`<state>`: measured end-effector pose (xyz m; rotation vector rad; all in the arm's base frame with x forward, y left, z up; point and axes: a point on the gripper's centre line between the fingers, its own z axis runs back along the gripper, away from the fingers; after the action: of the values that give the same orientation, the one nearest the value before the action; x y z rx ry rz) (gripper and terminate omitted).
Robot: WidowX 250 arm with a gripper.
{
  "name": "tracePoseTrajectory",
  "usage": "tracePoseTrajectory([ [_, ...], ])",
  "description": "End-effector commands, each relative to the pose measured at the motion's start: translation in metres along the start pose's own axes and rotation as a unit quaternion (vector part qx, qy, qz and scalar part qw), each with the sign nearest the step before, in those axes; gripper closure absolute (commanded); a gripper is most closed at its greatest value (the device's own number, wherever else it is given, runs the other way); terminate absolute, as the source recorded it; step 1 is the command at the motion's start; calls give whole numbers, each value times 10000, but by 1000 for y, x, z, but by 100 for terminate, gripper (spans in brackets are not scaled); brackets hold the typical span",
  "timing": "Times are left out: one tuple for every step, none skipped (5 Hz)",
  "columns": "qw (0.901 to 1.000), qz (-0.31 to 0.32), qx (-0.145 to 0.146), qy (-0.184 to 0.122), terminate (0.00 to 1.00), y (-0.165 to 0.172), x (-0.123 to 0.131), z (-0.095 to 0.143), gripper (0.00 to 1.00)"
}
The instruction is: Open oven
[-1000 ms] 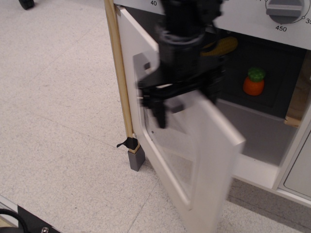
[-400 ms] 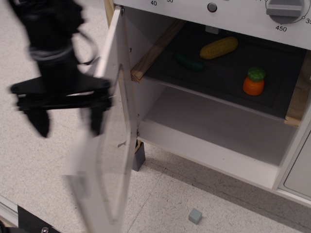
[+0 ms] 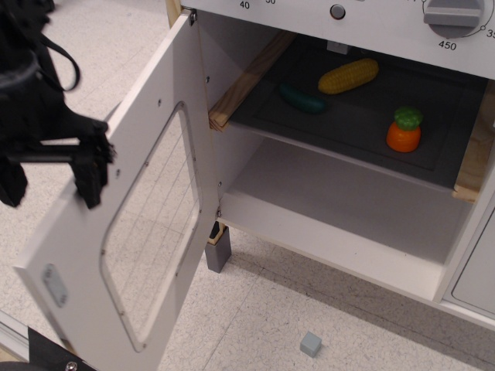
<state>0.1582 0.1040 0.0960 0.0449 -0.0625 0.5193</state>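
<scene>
The white-grey oven [image 3: 387, 27] has its door [image 3: 77, 286] swung wide open to the left, inner face and wire-lined window [image 3: 151, 224] towards the camera. The bar handle is hidden on the door's far side. The grey numbered dial [image 3: 452, 15] sits at the top right. My black gripper [image 3: 50, 184] is at the far left by the door's free edge. Its fingers [image 3: 89, 176] point down and stand apart, with nothing between them, so it is open. One finger overlaps the door's edge.
Inside on the dark shelf [image 3: 363, 124] lie a yellow corn [image 3: 349, 75], a green vegetable [image 3: 302, 99] and an orange one with a green top [image 3: 404, 130]. A small grey cube [image 3: 311, 343] lies on the floor. A grey foot [image 3: 217, 249] stands under the wooden post [image 3: 176, 11]. A panelled cabinet door [image 3: 476, 278] is at the right.
The door swung from half open to wide open on the left. My gripper moved left with it, from in front of the oven to the far left edge.
</scene>
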Motion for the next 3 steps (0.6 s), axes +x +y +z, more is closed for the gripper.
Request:
tracePoseTrajectory([
  [9991,322,-172,-197,0,-43,39,52,0],
  [9981,571,-156,-140,0,-72,40,52,0],
  [9962,856,-55,-180,0,-99,41,31,0],
])
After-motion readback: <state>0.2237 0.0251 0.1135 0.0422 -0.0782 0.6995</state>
